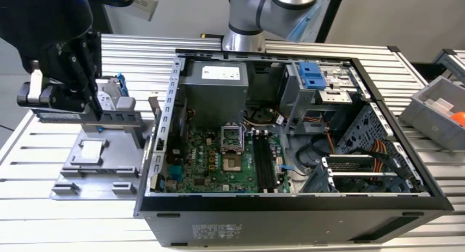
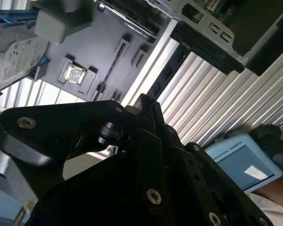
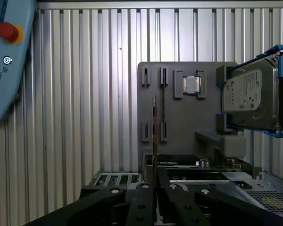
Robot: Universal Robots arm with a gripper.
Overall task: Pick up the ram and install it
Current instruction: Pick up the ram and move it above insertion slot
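Edge-on ram (image 3: 154, 136), partly within tool (image 3: 155, 185)

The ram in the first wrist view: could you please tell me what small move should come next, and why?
Probably carry it toward the exterior view's right, over the computer case wall: the gripper looks shut on the ram, held above the grey fixture, while the memory slots lie inside that case.

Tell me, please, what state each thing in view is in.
gripper: shut on the ram.
ram: held edge-on over the grey fixture.
hard drive: lying flat in the fixture.
processor chip: lying flat in its recess.
computer case: side open, motherboard exposed.
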